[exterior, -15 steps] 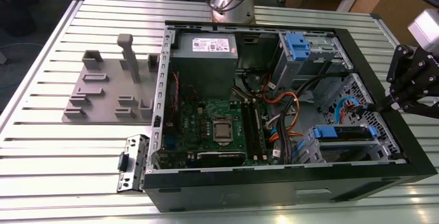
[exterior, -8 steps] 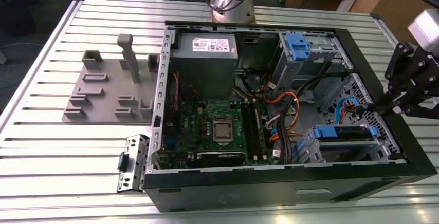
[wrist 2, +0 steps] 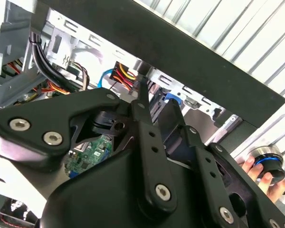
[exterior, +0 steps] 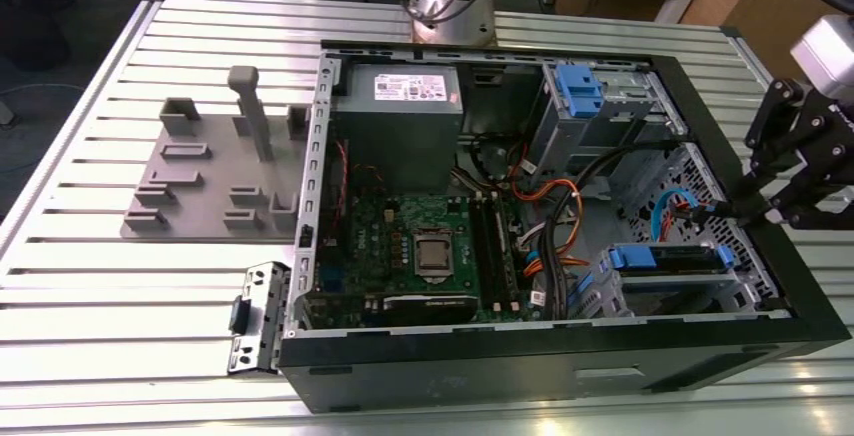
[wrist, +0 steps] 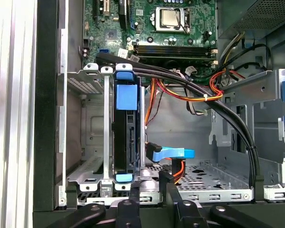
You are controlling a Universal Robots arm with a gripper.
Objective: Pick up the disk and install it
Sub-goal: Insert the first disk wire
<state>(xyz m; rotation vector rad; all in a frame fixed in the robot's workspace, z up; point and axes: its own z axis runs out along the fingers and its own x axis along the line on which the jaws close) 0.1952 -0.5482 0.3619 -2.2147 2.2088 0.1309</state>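
Note:
The disk [exterior: 667,259] stands on edge in the drive cage at the case's near corner on the exterior view's right, its blue frame showing. In the first wrist view the disk [wrist: 127,128] sits between the cage's metal rails, with a blue tab at each end. My gripper [exterior: 747,211] hangs at the case's wall on the exterior view's right, just outside that cage. Its black fingertips [wrist: 135,190] are near the disk's closest end, and the gripper [wrist: 151,187] is open with nothing between the fingers. From behind, the gripper [wrist 2: 154,102] points into the case.
The open black computer case [exterior: 534,366] lies on a slatted metal table. Inside are a grey box with a white sticker [exterior: 400,106], a motherboard [exterior: 414,246], a second cage with a blue clip [exterior: 581,86] and loose cables with a blue connector [wrist: 173,154]. A person's hand [wrist 2: 270,178] holds a round device outside the case.

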